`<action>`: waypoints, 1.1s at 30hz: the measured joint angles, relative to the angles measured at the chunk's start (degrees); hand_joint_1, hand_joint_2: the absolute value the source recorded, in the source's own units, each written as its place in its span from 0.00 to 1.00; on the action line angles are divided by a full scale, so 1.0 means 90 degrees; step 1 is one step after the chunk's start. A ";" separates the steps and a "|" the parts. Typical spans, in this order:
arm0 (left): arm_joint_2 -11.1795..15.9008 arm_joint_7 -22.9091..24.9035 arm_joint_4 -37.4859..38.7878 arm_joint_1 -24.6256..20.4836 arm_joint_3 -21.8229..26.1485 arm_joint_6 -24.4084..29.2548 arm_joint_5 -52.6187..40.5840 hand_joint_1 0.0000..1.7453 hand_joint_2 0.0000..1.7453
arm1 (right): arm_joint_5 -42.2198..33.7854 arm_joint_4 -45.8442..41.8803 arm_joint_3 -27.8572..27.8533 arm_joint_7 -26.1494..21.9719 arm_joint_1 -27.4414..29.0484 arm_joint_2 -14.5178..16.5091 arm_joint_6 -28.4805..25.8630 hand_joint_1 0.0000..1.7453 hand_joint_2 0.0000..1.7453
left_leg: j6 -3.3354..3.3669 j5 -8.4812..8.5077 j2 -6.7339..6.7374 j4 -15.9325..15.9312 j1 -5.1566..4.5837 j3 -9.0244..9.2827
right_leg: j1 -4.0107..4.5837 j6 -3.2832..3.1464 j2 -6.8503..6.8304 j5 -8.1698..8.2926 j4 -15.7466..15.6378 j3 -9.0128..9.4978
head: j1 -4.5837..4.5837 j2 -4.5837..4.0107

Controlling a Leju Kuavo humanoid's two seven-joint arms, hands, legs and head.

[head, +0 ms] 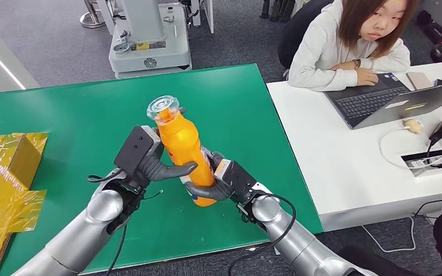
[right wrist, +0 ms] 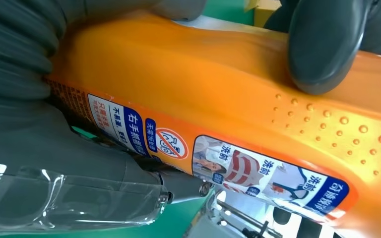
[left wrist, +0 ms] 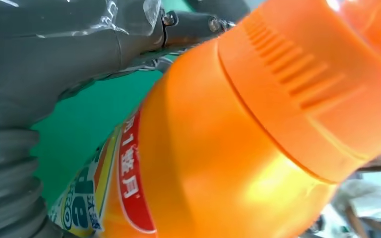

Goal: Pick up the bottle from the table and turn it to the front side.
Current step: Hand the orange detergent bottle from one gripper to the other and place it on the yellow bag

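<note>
Bottle [head: 183, 144] is seen as a glossy orange plastic container with a waisted body, a ribbed orange collar below the neck and a clear, cup-like cap on top. It is held above the green table [head: 63, 109], near the middle of it, standing roughly upright with its top tilted a little away from the robot and towards its left. In the left wrist view the bottle [left wrist: 218, 163] is shown close up: a wide orange collar with moulded grooves, and below it a label edged in red with white characters, then yellow and blue print. In the right wrist view the bottle [right wrist: 218, 94] is shown on its side, with rows of small raised dots on the orange surface and a long label carrying blue panels, white characters, a round red prohibition sign and small pictures.

The bottle is gripped by both hands. The left hand [head: 144, 158] is pressed against the middle of the body, with its thick grey thumb laid across the front. The right hand [head: 221, 178] is wrapped round the lower part, near the base, with dark fingers curled under it.

A cardboard box covered in yellow tape [head: 6, 190] is lying at the table's left edge. A person [head: 351, 43] is seated at a white table [head: 334, 155] with a laptop [head: 391, 100].
</note>
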 joint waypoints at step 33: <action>0.0066 0.1522 0.0676 -0.0218 -0.0167 -0.1414 0.3739 1.00 1.00 | 0.0514 0.0226 0.0344 0.0183 0.0246 -0.0148 -0.0876 0.94 1.00 | 0.0000 -0.0001 0.0002 0.0001 -0.0001 -0.0002 | 0.0000 0.0000 0.0002 0.0000 -0.0001 -0.0005 | 0.0001 0.0000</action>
